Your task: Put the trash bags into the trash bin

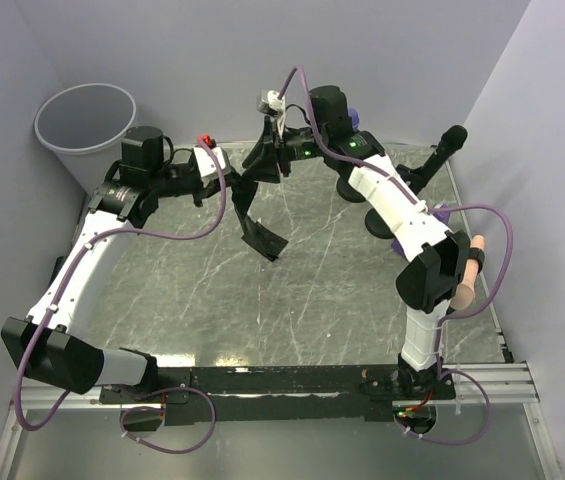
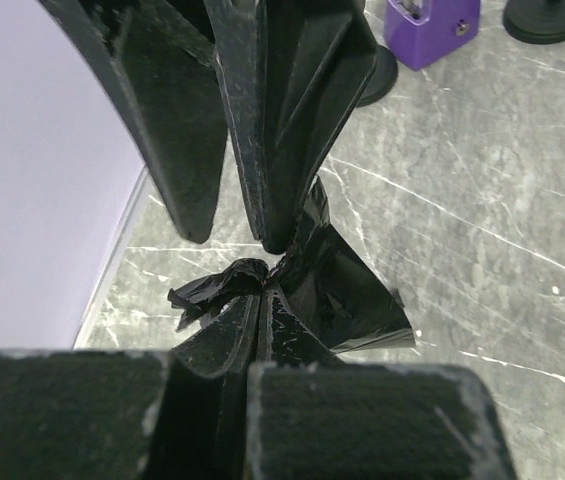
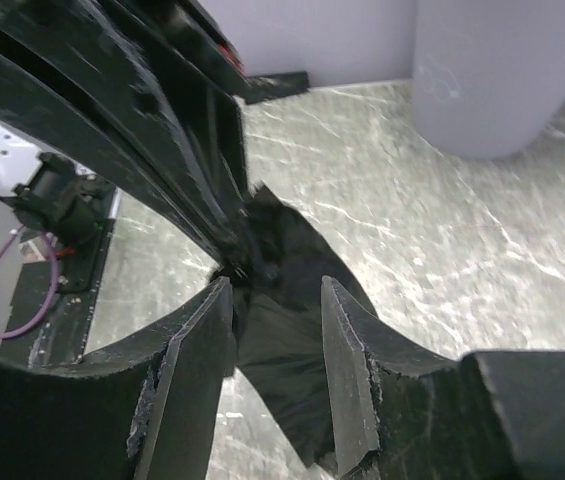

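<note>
A black trash bag [image 1: 262, 238] hangs above the middle of the table. My left gripper [image 1: 242, 180] is shut on its bunched top, and in the left wrist view the left gripper [image 2: 262, 285] has its pads pressed together on the plastic of the trash bag [image 2: 347, 290]. My right gripper [image 1: 265, 160] meets it from the right. The right gripper [image 3: 275, 300] is open, with the trash bag [image 3: 282, 360] just beyond its fingertips. The light grey trash bin [image 1: 82, 150] stands at the back left corner; in the right wrist view the trash bin [image 3: 502, 80] is at the upper right.
A purple block [image 2: 427, 25] and black round bases [image 2: 552, 15] sit at the back right of the marble table [image 1: 312, 300]. A black post [image 1: 450, 142] stands near the right wall. Lilac walls close in the left, back and right sides.
</note>
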Available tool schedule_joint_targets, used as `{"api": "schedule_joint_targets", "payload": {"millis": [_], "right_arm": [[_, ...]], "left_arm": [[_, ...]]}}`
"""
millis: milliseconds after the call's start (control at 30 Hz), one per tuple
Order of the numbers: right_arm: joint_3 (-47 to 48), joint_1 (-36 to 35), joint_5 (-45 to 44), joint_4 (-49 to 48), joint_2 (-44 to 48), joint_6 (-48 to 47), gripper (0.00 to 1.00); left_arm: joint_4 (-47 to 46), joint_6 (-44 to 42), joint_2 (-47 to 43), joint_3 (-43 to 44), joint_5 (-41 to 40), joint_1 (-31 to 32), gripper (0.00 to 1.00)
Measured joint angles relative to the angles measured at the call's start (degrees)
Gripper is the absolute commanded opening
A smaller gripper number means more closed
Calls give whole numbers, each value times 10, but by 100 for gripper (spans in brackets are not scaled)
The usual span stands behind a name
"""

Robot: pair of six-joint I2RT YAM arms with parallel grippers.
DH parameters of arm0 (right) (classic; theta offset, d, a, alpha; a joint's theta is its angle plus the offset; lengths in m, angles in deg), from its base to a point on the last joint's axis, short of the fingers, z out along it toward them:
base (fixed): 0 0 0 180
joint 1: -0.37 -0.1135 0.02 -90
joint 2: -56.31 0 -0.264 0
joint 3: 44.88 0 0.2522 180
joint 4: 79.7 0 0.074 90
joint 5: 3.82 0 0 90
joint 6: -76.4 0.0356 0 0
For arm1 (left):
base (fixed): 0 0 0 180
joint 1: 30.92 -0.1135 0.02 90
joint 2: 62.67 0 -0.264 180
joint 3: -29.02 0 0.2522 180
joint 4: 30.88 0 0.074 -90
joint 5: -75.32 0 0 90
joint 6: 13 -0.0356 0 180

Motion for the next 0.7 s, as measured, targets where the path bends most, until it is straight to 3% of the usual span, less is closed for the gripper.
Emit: {"api": "schedule_joint_targets", "payload": {"millis": [700], "right_arm": [[33, -16, 31, 21, -7, -20, 44]], "left_arm": [[4, 1, 0, 1, 10, 0, 1]]}}
